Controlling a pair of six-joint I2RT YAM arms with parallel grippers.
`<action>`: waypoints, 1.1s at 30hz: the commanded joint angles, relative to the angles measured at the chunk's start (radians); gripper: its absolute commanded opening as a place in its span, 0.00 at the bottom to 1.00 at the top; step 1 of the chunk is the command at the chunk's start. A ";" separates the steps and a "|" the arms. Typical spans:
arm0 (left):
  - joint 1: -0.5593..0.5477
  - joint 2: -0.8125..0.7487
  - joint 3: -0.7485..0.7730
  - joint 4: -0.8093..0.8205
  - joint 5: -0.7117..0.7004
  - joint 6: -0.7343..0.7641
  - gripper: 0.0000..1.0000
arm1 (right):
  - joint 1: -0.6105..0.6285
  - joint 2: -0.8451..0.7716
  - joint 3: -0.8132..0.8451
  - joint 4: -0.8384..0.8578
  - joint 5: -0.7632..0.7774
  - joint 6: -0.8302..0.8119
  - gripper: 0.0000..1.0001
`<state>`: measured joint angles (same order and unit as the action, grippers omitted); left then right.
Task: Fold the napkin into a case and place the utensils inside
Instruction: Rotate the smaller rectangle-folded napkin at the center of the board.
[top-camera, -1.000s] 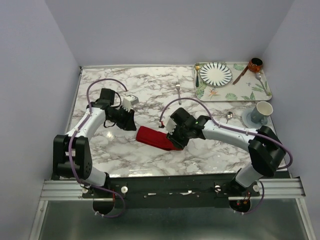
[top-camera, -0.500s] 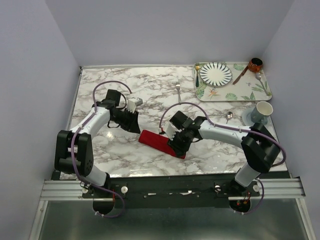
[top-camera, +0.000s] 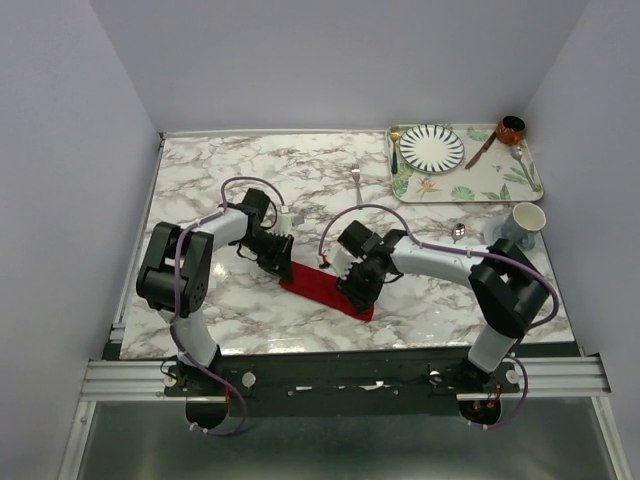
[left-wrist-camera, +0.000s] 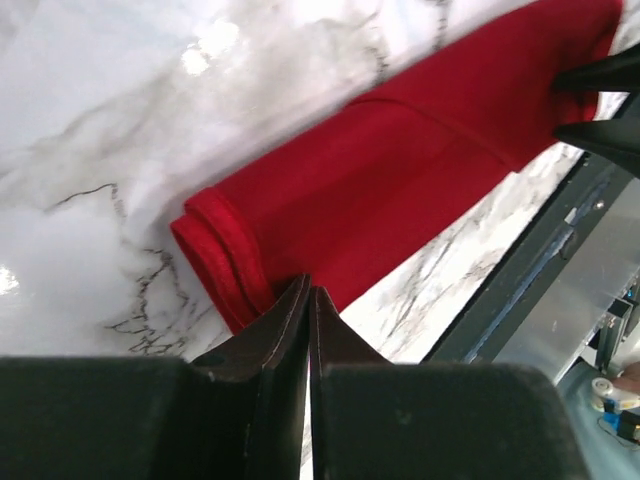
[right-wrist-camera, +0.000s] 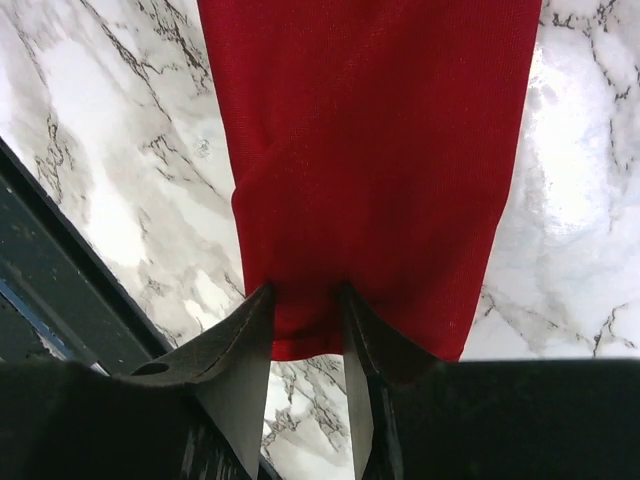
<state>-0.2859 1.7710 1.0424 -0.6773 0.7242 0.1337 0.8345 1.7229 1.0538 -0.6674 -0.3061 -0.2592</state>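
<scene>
Seeing the napkin (top-camera: 325, 288) lying folded into a narrow strip on the marble table (top-camera: 200, 190), slanting between both arms. Bringing the empty left gripper to its left end, fingers pressing together. Resting the right gripper on its other end, fingers standing slightly apart on the cloth. Noting 1 silver fork (top-camera: 356, 178) lying farther back, well apart from the napkin.
</scene>
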 joint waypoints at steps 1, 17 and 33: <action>-0.009 0.070 0.071 -0.041 -0.078 0.021 0.15 | 0.000 0.056 0.005 -0.057 -0.059 -0.012 0.41; -0.009 -0.103 0.214 -0.249 -0.288 0.343 0.36 | -0.345 -0.105 0.155 -0.244 -0.320 0.038 0.86; -0.240 -0.032 0.022 -0.061 -0.515 0.129 0.35 | -0.388 -0.161 0.077 -0.293 -0.148 -0.146 0.87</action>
<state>-0.5060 1.6756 1.0359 -0.8749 0.3050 0.3859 0.4450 1.6131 1.1778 -0.9249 -0.4969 -0.3500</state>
